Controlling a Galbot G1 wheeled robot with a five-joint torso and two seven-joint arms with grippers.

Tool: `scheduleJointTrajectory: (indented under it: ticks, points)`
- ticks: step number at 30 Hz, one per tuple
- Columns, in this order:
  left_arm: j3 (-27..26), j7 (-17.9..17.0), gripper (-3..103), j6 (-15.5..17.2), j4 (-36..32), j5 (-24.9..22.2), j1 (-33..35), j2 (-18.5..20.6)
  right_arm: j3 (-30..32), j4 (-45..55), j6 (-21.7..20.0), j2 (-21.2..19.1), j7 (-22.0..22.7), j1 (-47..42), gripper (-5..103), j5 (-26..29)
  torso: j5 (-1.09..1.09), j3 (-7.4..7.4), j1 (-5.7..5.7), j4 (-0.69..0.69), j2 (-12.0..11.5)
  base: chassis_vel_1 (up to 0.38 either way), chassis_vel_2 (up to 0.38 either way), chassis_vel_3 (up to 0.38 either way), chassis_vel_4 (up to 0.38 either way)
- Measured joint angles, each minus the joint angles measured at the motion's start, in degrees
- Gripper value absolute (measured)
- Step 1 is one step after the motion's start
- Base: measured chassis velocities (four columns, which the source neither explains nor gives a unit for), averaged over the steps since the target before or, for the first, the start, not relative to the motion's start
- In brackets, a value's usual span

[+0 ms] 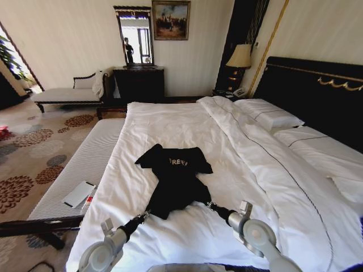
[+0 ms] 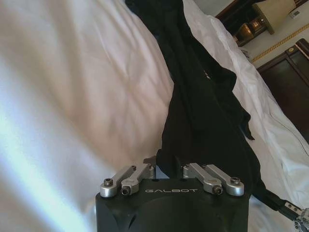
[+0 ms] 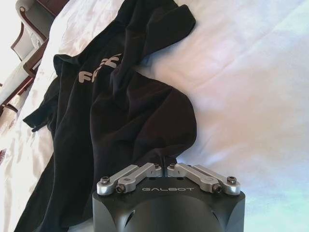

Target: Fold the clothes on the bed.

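Note:
The clothes are one black T-shirt (image 1: pixel 176 178) with white chest lettering. It lies crumpled and bunched narrow in the middle of the white bed (image 1: pixel 170 124), collar end away from me. My left gripper (image 1: pixel 146 215) is closing on the near left corner of its hem. My right gripper (image 1: pixel 211 205) is shut on the near right corner. In the left wrist view the T-shirt (image 2: pixel 203 111) runs away from the left gripper (image 2: pixel 164 169) in a long fold. The right wrist view shows the T-shirt (image 3: pixel 120 106) spreading out from the pinched right gripper (image 3: pixel 164 163).
A folded duvet ridge (image 1: pixel 255 147) and pillows (image 1: pixel 269 113) lie right of the shirt, before the dark headboard (image 1: pixel 317 96). Left of the bed stands a padded bench (image 1: pixel 85 164) carrying a flat white item (image 1: pixel 78 194). A chaise lounge (image 1: pixel 68 93) and dark dresser (image 1: pixel 139 84) stand by the far wall.

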Motion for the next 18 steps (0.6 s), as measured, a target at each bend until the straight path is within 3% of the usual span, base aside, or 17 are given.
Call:
scheduleJointTrajectory:
  ticks: [8, 18]
  points:
    - [0.5, -0.1, 2, -0.1, 0.9, 0.1, -1.0, -0.6, 0.0, 0.1, 0.0, 0.2, 0.1, -0.6, 1, -0.1, 0.0, 0.0, 0.0, 0.0, 0.0, 0.0, 0.0, 0.0, 0.0]
    - [-0.7, -0.2, 1, -0.1, 0.5, -0.8, -0.7, 0.0, 0.1, 0.1, 0.1, 0.7, -0.1, -0.8, 1, -0.6, -0.01, 0.0, 0.0, 0.0, 0.0, 0.0, 0.0, 0.0, 0.0]
